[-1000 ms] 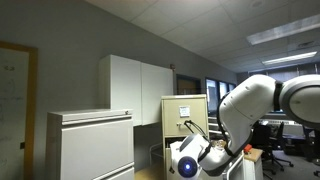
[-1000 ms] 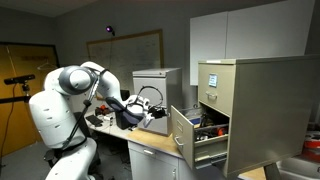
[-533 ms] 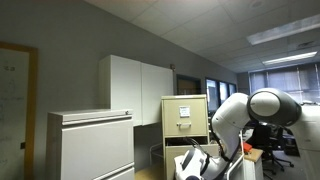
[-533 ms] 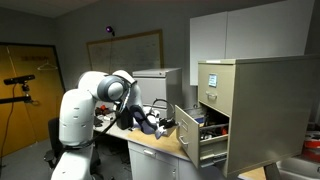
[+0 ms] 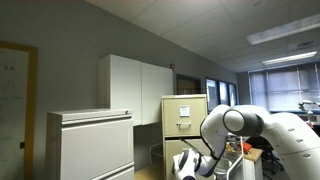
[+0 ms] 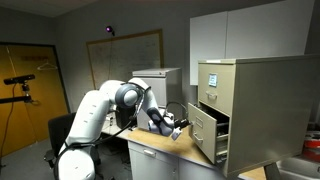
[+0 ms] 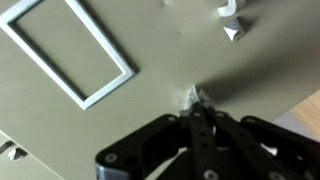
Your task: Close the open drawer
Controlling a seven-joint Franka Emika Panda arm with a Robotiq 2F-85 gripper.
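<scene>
The drawer (image 6: 203, 131) is a cream-beige front low on the tall narrow filing cabinet (image 6: 245, 100); it stands out a short way from the cabinet body. In the wrist view the drawer front (image 7: 130, 40) fills the picture, with a white label frame (image 7: 68, 52) and a handle (image 7: 231, 11). My gripper (image 7: 196, 100) is shut and empty, with its tips pressed against the drawer front. In an exterior view the gripper (image 6: 183, 124) touches the drawer's face from the side, arm stretched out. In an exterior view the arm (image 5: 235, 125) hides the cabinet's lower part; paper notes show on the cabinet (image 5: 185, 112).
A wider white cabinet (image 5: 90, 145) stands beside the filing cabinet and also shows behind the arm (image 6: 158, 85). White wall cupboards (image 5: 140, 88) hang above. A desk (image 6: 150, 152) lies under the arm. A camera tripod (image 6: 20, 82) stands far off.
The arm has swung over and stretched toward the cabinet. The gripper has reached the drawer front, and the drawer stands out less from the cabinet than before.
</scene>
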